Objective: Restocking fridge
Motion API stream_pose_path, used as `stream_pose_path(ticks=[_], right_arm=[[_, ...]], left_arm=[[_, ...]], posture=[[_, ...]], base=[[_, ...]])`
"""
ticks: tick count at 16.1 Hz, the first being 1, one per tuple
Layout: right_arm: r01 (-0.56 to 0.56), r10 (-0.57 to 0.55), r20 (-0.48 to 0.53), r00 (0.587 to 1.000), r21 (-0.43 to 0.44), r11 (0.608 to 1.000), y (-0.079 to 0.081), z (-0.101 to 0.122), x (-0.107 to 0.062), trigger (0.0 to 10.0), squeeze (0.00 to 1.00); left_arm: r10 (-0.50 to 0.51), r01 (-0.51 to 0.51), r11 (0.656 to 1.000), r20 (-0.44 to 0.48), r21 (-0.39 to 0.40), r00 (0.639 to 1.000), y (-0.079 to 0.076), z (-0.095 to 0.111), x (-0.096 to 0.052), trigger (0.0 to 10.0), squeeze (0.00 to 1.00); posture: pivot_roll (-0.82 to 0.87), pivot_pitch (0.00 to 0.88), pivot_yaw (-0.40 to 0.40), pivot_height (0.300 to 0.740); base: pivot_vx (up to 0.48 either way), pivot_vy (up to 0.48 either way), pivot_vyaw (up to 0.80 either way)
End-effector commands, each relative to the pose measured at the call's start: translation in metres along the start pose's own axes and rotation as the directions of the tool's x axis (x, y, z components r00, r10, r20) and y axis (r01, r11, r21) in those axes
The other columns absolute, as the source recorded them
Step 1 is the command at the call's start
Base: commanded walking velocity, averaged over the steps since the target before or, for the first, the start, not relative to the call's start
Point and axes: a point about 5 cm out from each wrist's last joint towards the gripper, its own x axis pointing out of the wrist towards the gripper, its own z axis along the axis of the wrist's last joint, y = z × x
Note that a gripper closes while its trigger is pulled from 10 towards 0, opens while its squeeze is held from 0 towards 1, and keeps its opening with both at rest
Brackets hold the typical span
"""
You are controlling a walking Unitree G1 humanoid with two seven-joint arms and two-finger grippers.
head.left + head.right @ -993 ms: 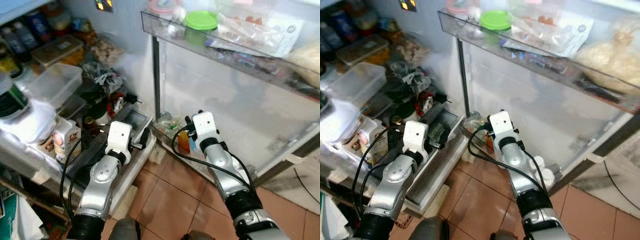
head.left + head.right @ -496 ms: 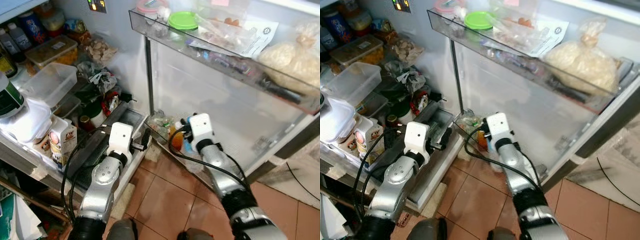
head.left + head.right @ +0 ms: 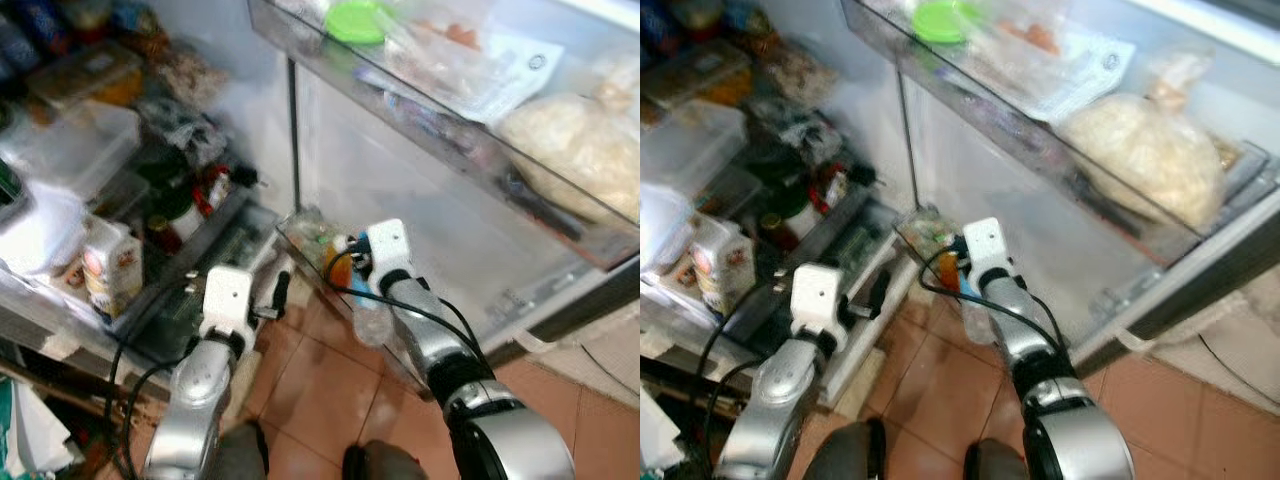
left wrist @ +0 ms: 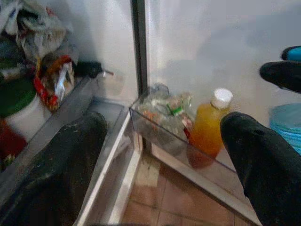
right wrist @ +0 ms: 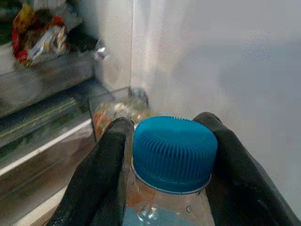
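While the right gripper (image 5: 164, 188) held the water bottle (image 3: 370, 312) by its neck, jaws clenched just under the blue cap (image 5: 173, 153), the bottle hung upright with its long axis running straight down from the jaws toward the lower door bin (image 4: 162, 141). It sat at the open front edge of that bin, beside the orange juice bottle (image 4: 207, 125), which stood inside near the bin's inner end, with a crumpled wrapper (image 4: 164, 110) packed into the corner by the hinge. Judging by this, the free slot lay on the outer side of the juice bottle, so the coming move turned on the water bottle clearing the bin's front wall and going down next to it, not onto it.

The left gripper (image 4: 164, 160) hovered with its jaws released and wide apart, empty, low in front of the fridge's bottom shelf (image 3: 195, 265) and aimed at the same bin. The right arm was plainly the nearer one and already carried the load. The upper door bin (image 3: 520, 170), holding a green lid (image 3: 355, 20) and bagged food, overhung the work, leaving the bottle ample headroom to be lifted higher.
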Motion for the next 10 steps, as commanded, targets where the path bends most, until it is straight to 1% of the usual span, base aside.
stream_pose_path(ticks=[1,2,4,7,8,10], right_arm=[[-0.001,0.001,0.018,1.000,-0.004,1.000,0.000,0.005,0.003,10.0,0.00],[0.002,-0.003,0.016,1.000,0.009,1.000,-0.001,0.006,0.004,10.0,0.00],[0.030,-0.029,0.054,0.998,-0.021,0.999,-0.006,0.012,0.007,10.0,0.00],[0.040,-0.036,0.111,0.993,-0.034,0.999,-0.009,0.020,0.008,10.0,0.00],[0.050,-0.049,0.127,0.991,-0.006,0.999,-0.011,0.022,0.008,10.0,0.00],[0.072,-0.071,0.112,0.991,-0.008,0.997,-0.012,0.016,0.006,10.0,0.00]], left_arm=[[0.013,-0.013,1.000,0.001,0.014,1.000,-0.001,0.002,-0.005,10.0,0.00],[0.018,-0.018,1.000,0.006,0.015,1.000,-0.002,0.004,-0.010,10.0,0.00],[0.025,-0.026,0.999,0.019,0.026,0.999,-0.004,0.010,-0.016,10.0,0.00],[0.031,-0.032,0.999,0.021,0.032,0.999,-0.005,0.013,-0.019,10.0,0.00],[0.032,-0.032,0.999,0.023,0.032,0.999,-0.006,0.014,-0.020,10.0,0.00],[0.035,-0.036,0.999,0.017,0.032,0.999,-0.007,0.015,-0.024,10.0,0.00]], posture=[[0.21,0.226,-0.035,0.740],[0.22,0.240,-0.036,0.740],[0.22,0.247,-0.038,0.740],[0.23,0.250,-0.038,0.740],[0.23,0.252,-0.040,0.740],[0.24,0.253,-0.044,0.740]], base=[[0.000,0.000,0.00],[0.000,0.000,0.00],[0.000,0.000,0.00],[0.000,0.000,0.00],[0.000,0.000,0.00],[0.000,0.000,0.00]])
